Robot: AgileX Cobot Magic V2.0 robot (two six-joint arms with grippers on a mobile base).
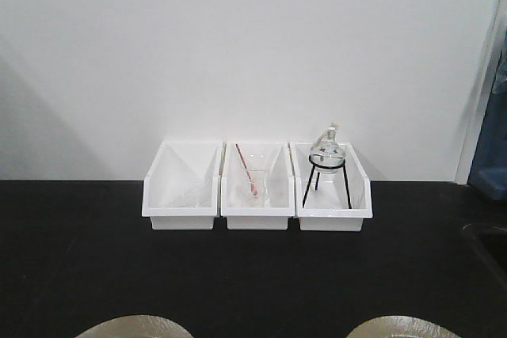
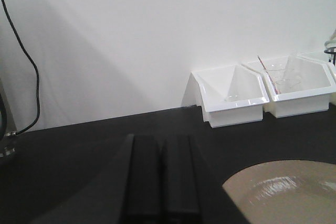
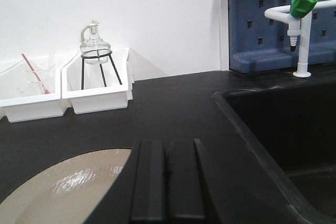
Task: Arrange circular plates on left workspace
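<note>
Two beige-tan round plates lie flat on the black bench top (image 1: 79, 259). In the front view only their far rims show at the bottom edge: the left plate (image 1: 135, 327) and the right plate (image 1: 402, 328). My left gripper (image 2: 160, 145) is shut and empty, just above the bench, with a plate (image 2: 286, 192) to its right. My right gripper (image 3: 167, 148) is shut and empty, with a plate (image 3: 68, 190) to its left; its left finger overlaps the plate's edge in the view. Neither gripper shows in the front view.
Three white bins stand in a row by the wall: one with a clear item, one with clear glassware and a red rod (image 1: 256, 187), one with a glass flask on a black tripod (image 1: 330, 187). A recessed black sink (image 3: 286, 129) and white tap (image 3: 302, 19) lie right.
</note>
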